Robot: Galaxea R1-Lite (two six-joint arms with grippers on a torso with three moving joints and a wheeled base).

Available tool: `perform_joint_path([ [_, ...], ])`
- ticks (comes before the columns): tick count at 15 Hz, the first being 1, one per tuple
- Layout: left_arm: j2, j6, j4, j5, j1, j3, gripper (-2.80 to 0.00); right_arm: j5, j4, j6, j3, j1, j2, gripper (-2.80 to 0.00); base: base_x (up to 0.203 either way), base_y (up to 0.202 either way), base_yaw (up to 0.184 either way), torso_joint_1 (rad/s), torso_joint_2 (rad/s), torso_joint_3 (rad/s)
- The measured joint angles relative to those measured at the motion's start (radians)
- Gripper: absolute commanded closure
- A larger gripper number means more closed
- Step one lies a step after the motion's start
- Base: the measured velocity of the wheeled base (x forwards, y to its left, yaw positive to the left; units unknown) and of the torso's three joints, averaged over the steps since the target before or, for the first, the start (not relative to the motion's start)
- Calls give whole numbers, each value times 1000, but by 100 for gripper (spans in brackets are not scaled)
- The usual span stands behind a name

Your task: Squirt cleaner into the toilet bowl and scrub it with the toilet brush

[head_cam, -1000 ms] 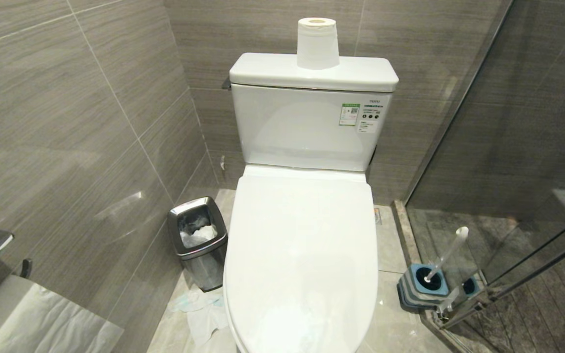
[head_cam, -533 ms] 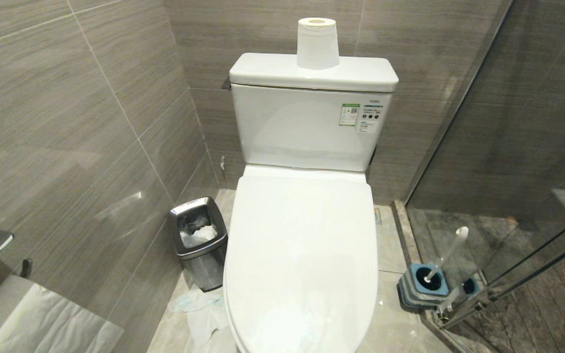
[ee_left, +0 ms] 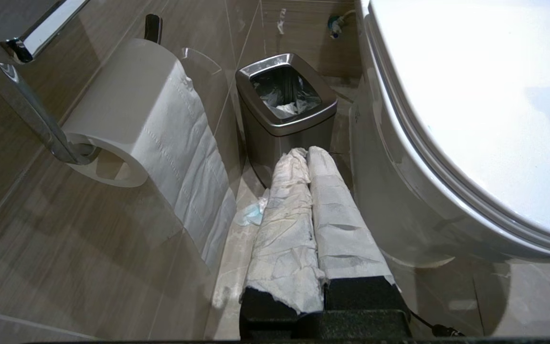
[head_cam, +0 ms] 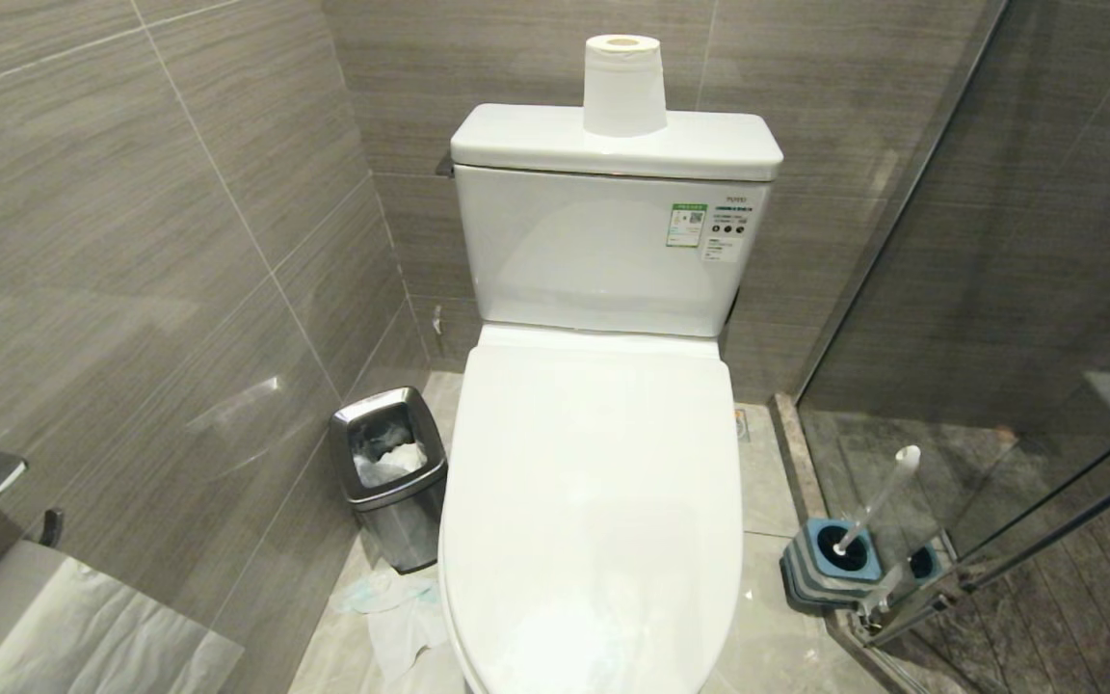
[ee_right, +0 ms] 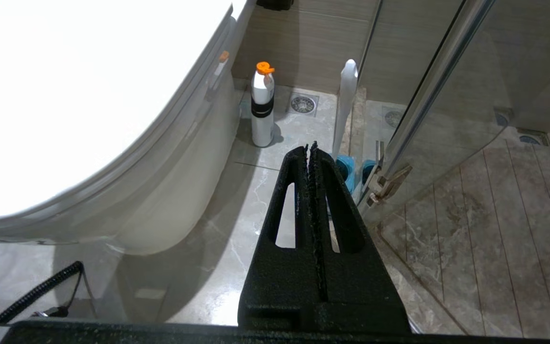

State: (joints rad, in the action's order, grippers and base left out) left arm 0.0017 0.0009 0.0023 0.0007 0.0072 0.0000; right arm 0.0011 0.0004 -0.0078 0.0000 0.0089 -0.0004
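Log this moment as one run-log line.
lid: down over toilet bowl | toilet brush: in holder | cleaner bottle: on floor | left gripper: shut, empty | right gripper: shut, empty

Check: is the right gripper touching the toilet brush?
Apart. Right wrist view: right gripper hangs shut above the floor, short of the toilet brush.

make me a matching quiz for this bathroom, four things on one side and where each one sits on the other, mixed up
Things:
1. paper roll
2. bin
3. brush
4. cleaner bottle

Places:
A. in a blue-topped holder by the glass door
B. on the floor beside the toilet, orange cap up
C. on top of the tank
D. on the floor between toilet and tiled wall

Pairs: 1-C, 2-D, 3-A, 4-B
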Motion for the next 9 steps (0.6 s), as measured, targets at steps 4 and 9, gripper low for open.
perform_joint_path([
  [4, 0, -1, -1, 1, 0, 0, 0, -1, 0, 6, 0, 0, 0, 0, 0, 0, 0, 0, 0, 0],
  [9, 0, 0, -1, 1, 0, 0, 0, -1, 0, 7, 0, 0, 0, 0, 0, 0, 0, 0, 0, 0],
])
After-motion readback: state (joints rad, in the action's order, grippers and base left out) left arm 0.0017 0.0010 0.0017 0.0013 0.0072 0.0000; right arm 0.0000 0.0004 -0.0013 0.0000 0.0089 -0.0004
